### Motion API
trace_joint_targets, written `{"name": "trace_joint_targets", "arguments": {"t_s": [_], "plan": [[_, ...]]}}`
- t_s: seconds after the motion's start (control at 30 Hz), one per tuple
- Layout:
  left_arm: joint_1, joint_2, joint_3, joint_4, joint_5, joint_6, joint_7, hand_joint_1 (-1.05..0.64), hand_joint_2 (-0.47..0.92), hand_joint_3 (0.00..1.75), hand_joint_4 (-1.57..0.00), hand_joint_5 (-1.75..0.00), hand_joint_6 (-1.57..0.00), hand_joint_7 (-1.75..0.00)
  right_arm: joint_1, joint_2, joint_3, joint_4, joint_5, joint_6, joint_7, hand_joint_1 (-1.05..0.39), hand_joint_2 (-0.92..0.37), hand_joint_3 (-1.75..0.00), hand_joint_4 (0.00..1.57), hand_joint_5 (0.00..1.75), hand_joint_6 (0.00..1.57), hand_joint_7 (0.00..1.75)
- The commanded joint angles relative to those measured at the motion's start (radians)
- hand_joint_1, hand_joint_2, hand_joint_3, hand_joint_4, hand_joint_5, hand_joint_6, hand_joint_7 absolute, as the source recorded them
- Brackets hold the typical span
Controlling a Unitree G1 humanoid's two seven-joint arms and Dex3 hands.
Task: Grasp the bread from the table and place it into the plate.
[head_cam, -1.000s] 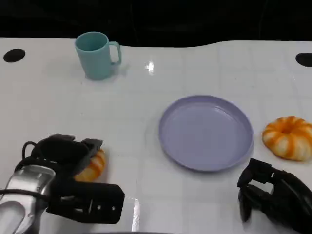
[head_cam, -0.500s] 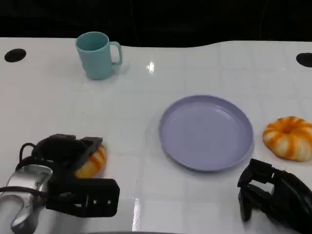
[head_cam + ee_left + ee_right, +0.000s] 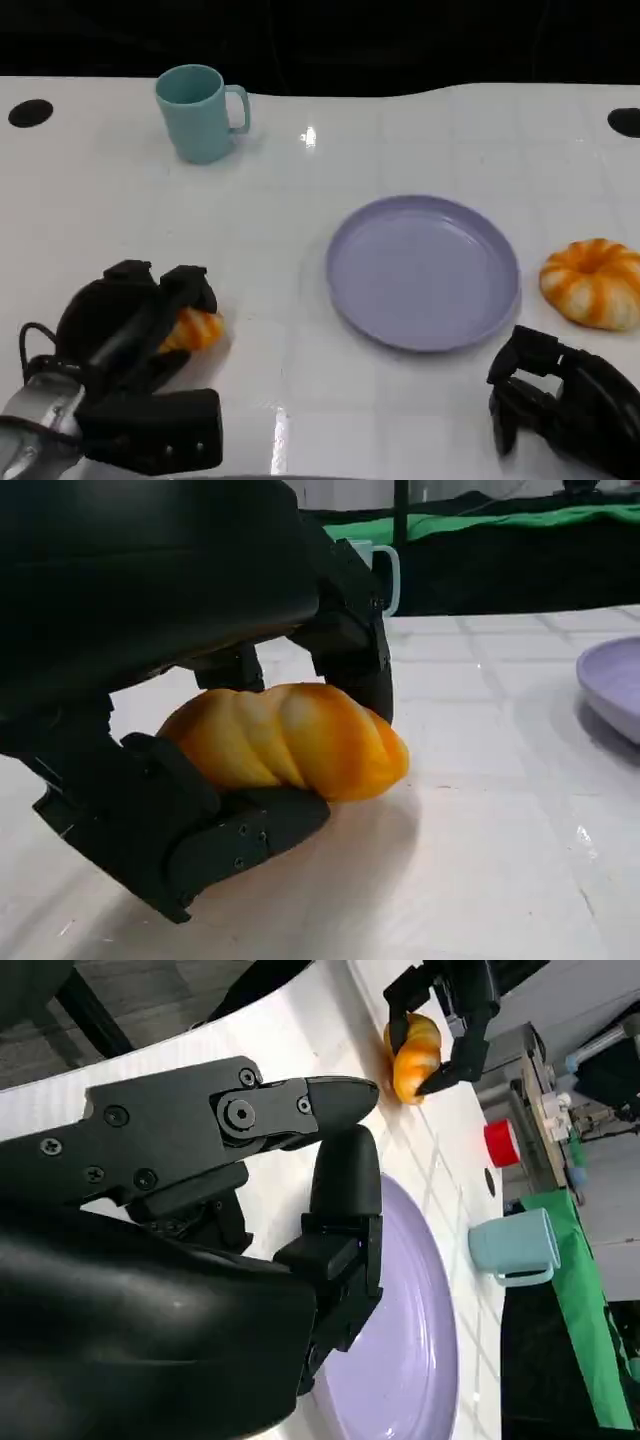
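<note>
While the left hand (image 3: 135, 330) clasps the twisted orange bread (image 3: 290, 742) between its fingers (image 3: 345, 630) and thumb, the loaf sits at table (image 3: 300, 250) level, well to the left of the lavender plate (image 3: 422, 272). The right hand (image 3: 560, 405) rests near the plate's front right rim, fingers closed, holding nothing. A ring-shaped orange bread (image 3: 592, 282) lies just right of the plate. A teal mug (image 3: 200, 112) stands far behind and left of the plate.
</note>
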State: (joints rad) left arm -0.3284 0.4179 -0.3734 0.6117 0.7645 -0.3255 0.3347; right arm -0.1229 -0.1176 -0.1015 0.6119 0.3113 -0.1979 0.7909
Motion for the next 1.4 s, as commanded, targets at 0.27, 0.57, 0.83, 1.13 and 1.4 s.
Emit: {"name": "trace_joint_targets", "arguments": {"t_s": [0.27,0.57,0.83,1.13,1.4], "plan": [[-0.085,0.021,0.003,-0.006,0.004,-0.061,0.042,-0.20,0.63,0.98,-0.67,-1.75,-0.46,-1.75,-0.015,-0.008,-0.008,0.036,0.005,-0.001,0.006,-0.57,-0.92,-0.20,0.70,1.75,0.66,1.50],[-0.225,-0.031,-0.034,0.059,0.031,-0.080,0.063,-0.19,0.71,0.80,-0.75,-1.75,-0.52,-1.75,-0.008,-0.009,-0.003,0.032,-0.008,-0.015,0.000,-0.59,-0.92,-0.20,0.72,1.75,0.67,1.50],[-0.307,-0.103,-0.087,0.094,0.066,-0.056,0.082,-0.21,0.74,0.71,-0.76,-1.75,-0.53,-1.75,-0.007,-0.009,-0.005,0.036,-0.001,-0.022,0.012,-0.59,-0.92,-0.21,0.71,1.75,0.67,1.51],[-0.424,-0.233,-0.162,0.159,0.099,-0.012,0.078,-0.22,0.79,0.57,-0.79,-1.75,-0.60,-1.62,-0.003,-0.003,-0.006,0.038,0.002,-0.022,0.019,-0.56,-0.92,-0.21,0.71,1.75,0.66,1.50],[-0.507,-0.315,-0.222,0.263,0.116,-0.007,0.106,-0.26,0.82,0.54,-0.86,-1.75,-0.71,-1.45,0.004,0.002,0.000,0.028,0.000,-0.016,0.011,-0.56,-0.92,-0.20,0.71,1.75,0.67,1.50]]}}
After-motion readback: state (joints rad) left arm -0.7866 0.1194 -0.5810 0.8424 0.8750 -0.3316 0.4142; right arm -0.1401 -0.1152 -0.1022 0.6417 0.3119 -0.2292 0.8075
